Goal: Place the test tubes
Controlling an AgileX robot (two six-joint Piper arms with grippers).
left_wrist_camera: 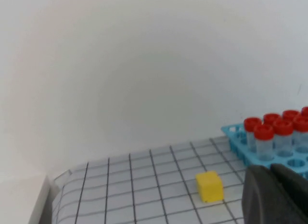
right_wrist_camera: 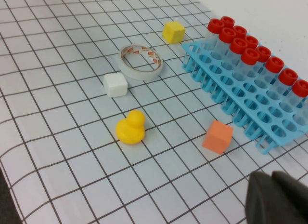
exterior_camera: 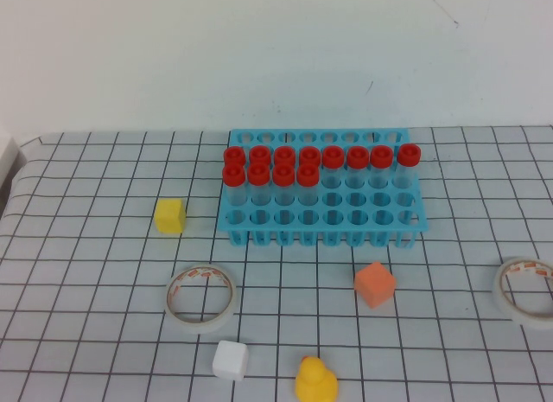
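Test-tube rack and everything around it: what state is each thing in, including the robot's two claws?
Rack: upright, partly filled.
Test tubes: capped, twelve standing in the rack.
Tape rolls: lying flat.
Duck: upright.
Left gripper: shut, empty, away from the rack.
Right gripper: shut, empty, away from the rack.

Yellow cube on gridded mat. Blue rack near cube, farther back, with red-capped test tubes upright in it. Left gripper, fingers together, well away from cube and rack.
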